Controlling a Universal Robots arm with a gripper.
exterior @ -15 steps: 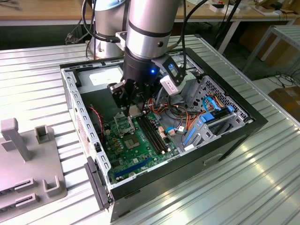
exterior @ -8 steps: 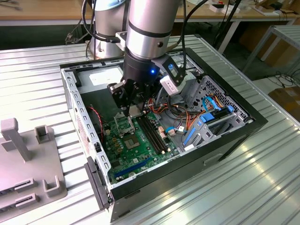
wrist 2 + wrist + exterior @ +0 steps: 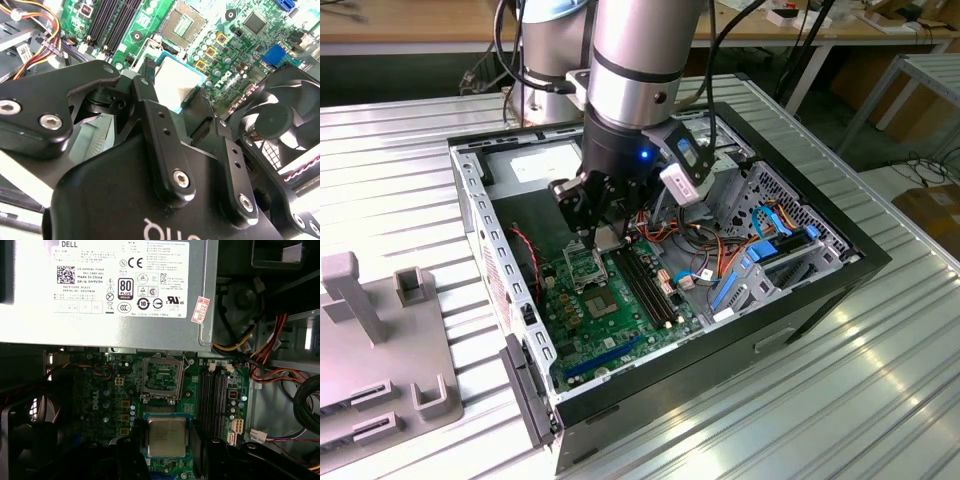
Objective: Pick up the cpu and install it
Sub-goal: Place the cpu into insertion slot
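Observation:
The cpu [image 3: 166,436], a square chip with a silver lid and green edge, hangs just above the green motherboard [image 3: 620,320] inside the open computer case [image 3: 800,300]. My gripper [image 3: 166,442] is shut on it, one black finger [image 3: 200,447] on each side. The open cpu socket [image 3: 161,379] lies bare a short way beyond the chip. In the second wrist view the cpu [image 3: 175,82] sits between the fingers [image 3: 145,80], with the socket [image 3: 182,22] past it. In the exterior view the gripper [image 3: 595,228] hovers just behind the socket [image 3: 585,268].
A silver power supply [image 3: 100,290] borders the socket's far side. Memory slots [image 3: 645,285] run beside the socket. A black fan [image 3: 275,120] and coloured cables [image 3: 720,250] crowd the case. A grey fixture [image 3: 380,330] stands on the table at the exterior view's left.

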